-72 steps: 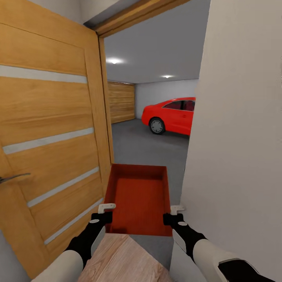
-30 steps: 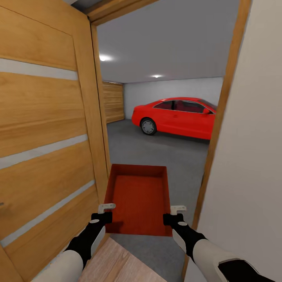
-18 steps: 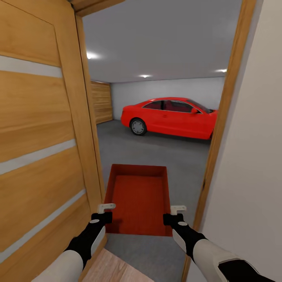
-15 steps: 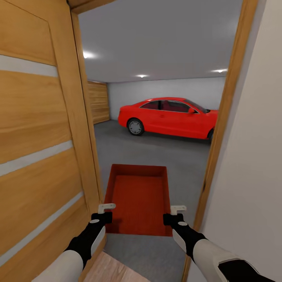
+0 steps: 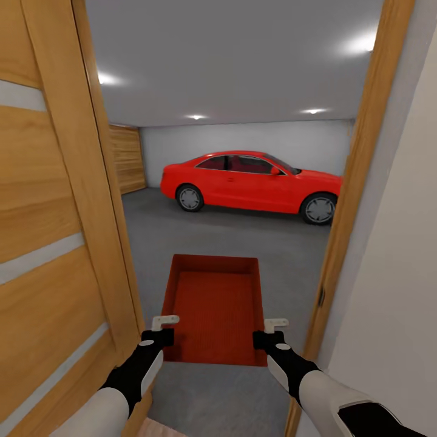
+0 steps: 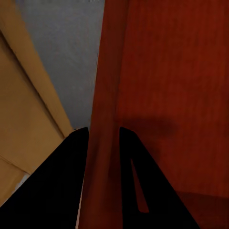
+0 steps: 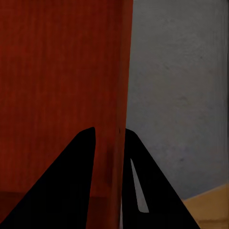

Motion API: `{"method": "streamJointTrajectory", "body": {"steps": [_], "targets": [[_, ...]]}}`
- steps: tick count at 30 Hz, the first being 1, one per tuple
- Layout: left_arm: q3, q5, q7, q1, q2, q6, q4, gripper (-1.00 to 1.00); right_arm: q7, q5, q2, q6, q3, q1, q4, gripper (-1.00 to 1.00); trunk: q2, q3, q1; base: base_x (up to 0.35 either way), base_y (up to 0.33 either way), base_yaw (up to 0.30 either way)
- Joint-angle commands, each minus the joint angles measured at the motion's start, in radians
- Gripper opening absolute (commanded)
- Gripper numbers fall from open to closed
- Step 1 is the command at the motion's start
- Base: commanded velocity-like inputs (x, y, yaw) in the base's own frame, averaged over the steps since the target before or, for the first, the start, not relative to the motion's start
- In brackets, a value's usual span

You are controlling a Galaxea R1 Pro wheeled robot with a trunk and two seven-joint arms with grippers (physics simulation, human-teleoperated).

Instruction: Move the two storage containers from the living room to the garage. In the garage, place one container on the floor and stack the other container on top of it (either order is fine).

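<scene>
Advanced through doorway; both end effectors (image 5: 165, 320) (image 5: 276, 323) clamped on container (image 5: 212, 306) walls; risk clipping door frame (image 5: 355, 182) rightward.

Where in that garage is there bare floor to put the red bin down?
Open concrete floor stretches between the storage container and the red car. It is tight at the doorway, between the wooden door and the door frame.
</scene>
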Motion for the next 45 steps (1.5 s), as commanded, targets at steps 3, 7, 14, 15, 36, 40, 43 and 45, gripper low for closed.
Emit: {"method": "streamJointTrajectory", "body": {"steps": [3, 7, 14, 15, 36, 40, 43, 45], "targets": [[0.013, 0.069, 0.049, 0.000, -0.001, 0.008, -0.001, -1.00, -0.074, 0.001, 0.001, -0.052, -0.038, -0.001, -0.002, -1.00, -0.001, -0.002, 0.001, 0.245, 0.217, -0.243], [0.013, 0.069, 0.049, 0.000, -0.001, 0.008, -0.001, -1.00, -0.074, 0.000, 0.001, -0.052, -0.037, -0.001, -0.002, -1.00, -0.001, -0.002, 0.001, 0.245, 0.217, -0.243], [0.013, 0.069, 0.049, 0.000, -0.001, 0.008, -0.002, -1.00, -0.074, 0.001, 0.000, -0.052, -0.038, -0.001, -0.002, -1.00, -0.001, -0.002, 0.001, 0.245, 0.217, -0.243], [0.013, 0.069, 0.049, 0.000, -0.001, 0.008, -0.002, -1.00, -0.074, 0.001, 0.000, -0.052, -0.038, -0.001, -0.002, -1.00, -0.001, -0.002, 0.001, 0.245, 0.217, -0.243], [0.012, 0.069, 0.049, 0.000, -0.001, 0.007, -0.003, -1.00, -0.074, 0.001, 0.000, -0.052, -0.038, -0.001, -0.002, -1.00, -0.001, -0.002, 0.001, 0.245, 0.217, -0.243], [0.011, 0.069, 0.049, 0.000, -0.001, 0.007, -0.004, -1.00, -0.074, 0.001, 0.000, -0.052, -0.038, -0.001, -0.002, -1.00, -0.001, -0.002, 0.001, 0.245, 0.217, -0.218], [0.011, 0.069, 0.049, 0.000, -0.001, 0.007, -0.004, -1.00, -0.074, 0.002, 0.000, -0.052, -0.038, -0.001, -0.002, -1.00, -0.001, -0.002, 0.001, 0.231, 0.197, -0.053], [0.011, 0.069, 0.049, 0.000, -0.001, 0.007, -0.005, -1.00, -0.074, 0.002, 0.000, -0.052, -0.038, -0.001, -0.002, -1.00, -0.001, -0.002, 0.001, 0.094, 0.068, -0.010]]}}
